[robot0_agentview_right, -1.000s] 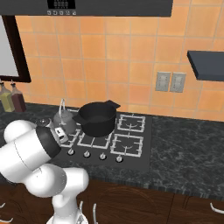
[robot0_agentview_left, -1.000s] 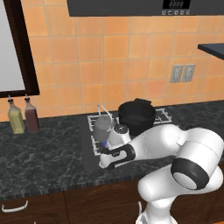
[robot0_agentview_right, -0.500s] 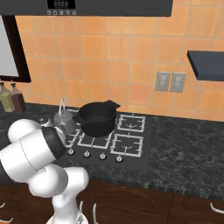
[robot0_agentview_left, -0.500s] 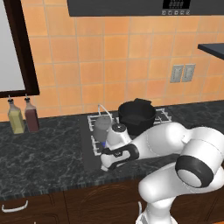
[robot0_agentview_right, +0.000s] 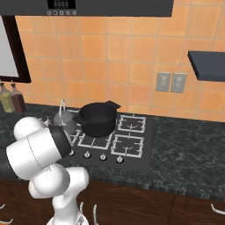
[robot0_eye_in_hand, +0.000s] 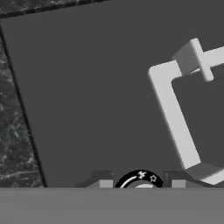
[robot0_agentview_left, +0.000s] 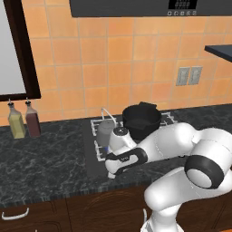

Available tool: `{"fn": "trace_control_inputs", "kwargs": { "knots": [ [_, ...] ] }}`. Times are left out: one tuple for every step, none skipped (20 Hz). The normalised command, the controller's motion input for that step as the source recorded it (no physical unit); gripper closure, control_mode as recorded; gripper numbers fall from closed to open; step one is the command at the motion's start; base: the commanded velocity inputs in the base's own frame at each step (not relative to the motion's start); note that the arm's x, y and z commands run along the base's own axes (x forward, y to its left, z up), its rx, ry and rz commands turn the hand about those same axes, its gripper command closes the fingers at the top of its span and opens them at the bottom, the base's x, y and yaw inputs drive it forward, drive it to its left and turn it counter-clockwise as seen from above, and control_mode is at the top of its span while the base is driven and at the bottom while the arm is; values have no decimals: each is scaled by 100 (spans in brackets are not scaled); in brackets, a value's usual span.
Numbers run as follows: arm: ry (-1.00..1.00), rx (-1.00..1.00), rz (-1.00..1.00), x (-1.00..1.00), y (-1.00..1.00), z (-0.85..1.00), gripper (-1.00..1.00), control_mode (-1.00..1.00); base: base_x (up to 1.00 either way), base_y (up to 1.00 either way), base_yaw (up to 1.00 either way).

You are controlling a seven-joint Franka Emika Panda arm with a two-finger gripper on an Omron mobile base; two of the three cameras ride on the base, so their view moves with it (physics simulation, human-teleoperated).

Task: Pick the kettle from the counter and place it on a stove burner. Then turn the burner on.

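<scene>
Kettle (robot0_agentview_left: 105, 131): small, squat, dull grey metal, thin arched wire handle; stands upright on the rear-left stove burner (robot0_agentview_left: 96, 123) of the black cooktop (robot0_agentview_right: 140, 154), also seen in the right base view (robot0_agentview_right: 65, 119). Black pot (robot0_agentview_left: 141, 118): larger, with side handles, just beside the kettle on its right, sitting on the grates toward the cooktop's middle. Front grates (robot0_agentview_right: 128, 144): pale grey wire squares; a corner of one grate (robot0_eye_in_hand: 175, 113) lies across the dark cooktop surface in the hand view. Knobs (robot0_agentview_right: 103, 157): a row of small round controls along the cooktop's front edge; the rim of one dial (robot0_eye_in_hand: 141, 179) with white markings shows at the bottom of the hand view. Gripper (robot0_agentview_left: 111, 171): low at the cooktop's front-left edge, pointed down at that dial; fingertips hidden, so whether it is spread or closed, or holding anything, cannot be told. Counter (robot0_agentview_left: 41, 158): black stone-look worktop with white veining, above dark brown cabinets. Two bottles (robot0_agentview_left: 22, 120): one yellowish, one dark red, standing side by side at the wall on the left of the counter, well apart from the kettle.
</scene>
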Motion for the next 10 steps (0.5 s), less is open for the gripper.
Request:
{"fn": "trace_control_inputs", "kwargs": {
  "knots": [
    [-4,-14,86,-6,6,-21,100,-100,0,0,0],
    [-5,-13,88,-5,0,-20,100,-100,0,0,0],
    [-4,-10,89,-8,0,-16,100,-100,0,0,0],
    [-6,-10,89,-7,0,-15,100,-100,0,0,0],
    [-7,-9,89,-7,0,-15,100,-100,0,0,0],
    [-6,-9,90,-6,0,-16,100,-100,0,0,0],
    [-6,-9,89,-11,0,-16,100,-100,0,0,0],
    [-7,-10,88,-16,0,-16,100,-100,0,0,0],
    [-7,-11,87,-18,0,-16,100,-100,0,0,0],
    [-8,-13,85,-22,0,-15,100,-100,0,0,0]
  ]
}}
